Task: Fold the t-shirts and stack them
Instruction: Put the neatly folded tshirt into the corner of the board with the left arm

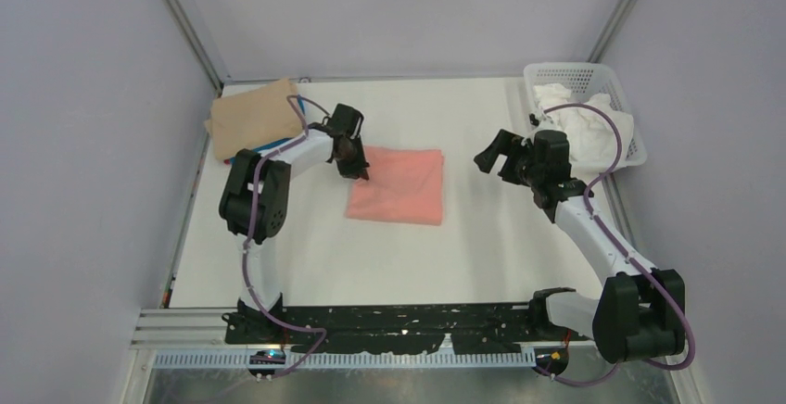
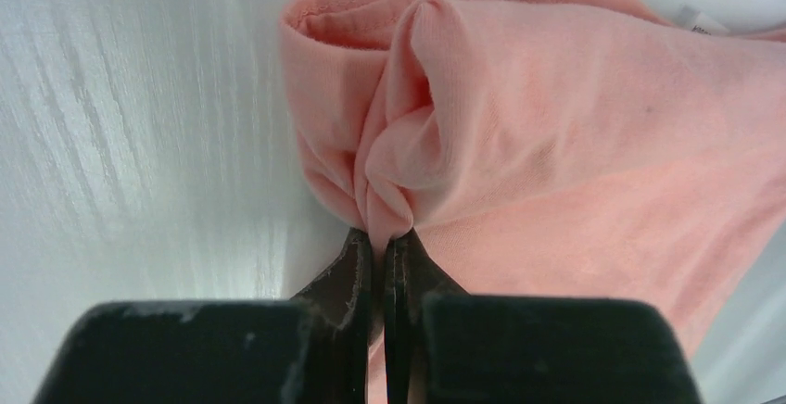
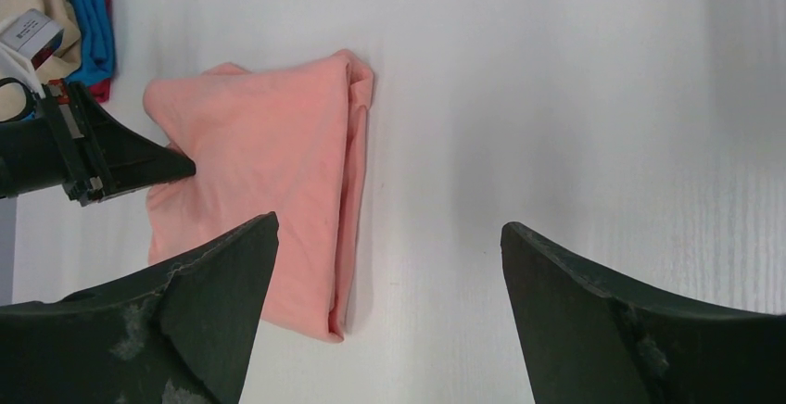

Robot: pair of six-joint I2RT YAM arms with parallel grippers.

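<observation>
Shirts lay in two places on the white table in the overhead view. The salmon-pink shirt, folded to a rough rectangle, sat near the middle of the table, a little left of centre. A tan shirt lay folded in the far left corner, on top of a blue shirt of which only a sliver of edge showed. The left gripper was down at the pink shirt's left edge, touching it. The right gripper hung over bare table to the right of the pink shirt, well apart from it, with its fingers spread. A white lattice basket stood at the far right corner with white cloth heaped in it.

From the left wrist, the left gripper's two fingers were pressed together on a pinch of the pink shirt, and the cloth bunched into folds just beyond the tips. A hemmed edge curled over at the top of the shirt, and bare table showed to the left.

From the right wrist, the right gripper's fingers stood wide apart with nothing between them. The pink shirt lay on the table beyond the left finger, with a folded edge along its right side. The left gripper met the shirt's left edge. In the top left corner were the tan shirt, the blue shirt, and a strip of magenta shirt beside the blue.
</observation>
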